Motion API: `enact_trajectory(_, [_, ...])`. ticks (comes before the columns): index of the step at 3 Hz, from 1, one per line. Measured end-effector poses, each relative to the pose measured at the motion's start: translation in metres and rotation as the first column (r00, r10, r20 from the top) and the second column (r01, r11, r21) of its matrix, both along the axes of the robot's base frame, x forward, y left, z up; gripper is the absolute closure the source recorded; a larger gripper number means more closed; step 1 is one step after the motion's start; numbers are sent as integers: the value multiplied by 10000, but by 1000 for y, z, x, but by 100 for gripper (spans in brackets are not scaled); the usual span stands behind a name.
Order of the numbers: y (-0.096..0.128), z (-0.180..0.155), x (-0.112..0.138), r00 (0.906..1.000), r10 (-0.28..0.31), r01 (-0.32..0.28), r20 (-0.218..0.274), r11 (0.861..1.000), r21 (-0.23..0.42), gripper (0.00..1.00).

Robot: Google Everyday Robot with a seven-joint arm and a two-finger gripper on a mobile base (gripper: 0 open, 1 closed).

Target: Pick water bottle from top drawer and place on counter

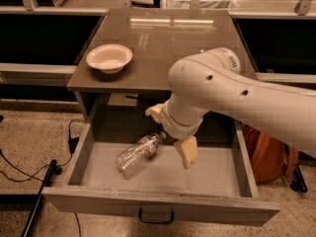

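Note:
The water bottle lies on its side in the open top drawer, left of centre, its cap toward the upper right. My gripper hangs over the drawer just right of the bottle's cap end. Its two cream fingers are spread apart: one near the cabinet front and one lower over the drawer floor. It holds nothing. The glossy counter sits above the drawer. My white arm covers the counter's right front part.
A cream bowl stands on the counter's left side. An orange bag sits on the floor right of the cabinet. Black cables run on the floor at the left. The drawer's dark pull handle faces me.

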State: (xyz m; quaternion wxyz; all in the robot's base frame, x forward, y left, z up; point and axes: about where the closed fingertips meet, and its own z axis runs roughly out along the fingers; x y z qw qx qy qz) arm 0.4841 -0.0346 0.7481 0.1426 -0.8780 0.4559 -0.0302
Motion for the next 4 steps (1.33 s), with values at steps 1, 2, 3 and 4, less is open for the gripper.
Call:
enact_trajectory(1, [40,-35,12,9943,1060,-1059,-152,9944,42,0])
enact_trajectory(2, [69,-80,22,9821,1727,-1742,-750,9846,-144,0])
enact_trajectory(3, [88,-114,28,9673,2124,-2165,-1387,9762,-148,0])
enact_trajectory(4, [94,-138,31,9522,2382,-2461,-1914,9691,-181,0])
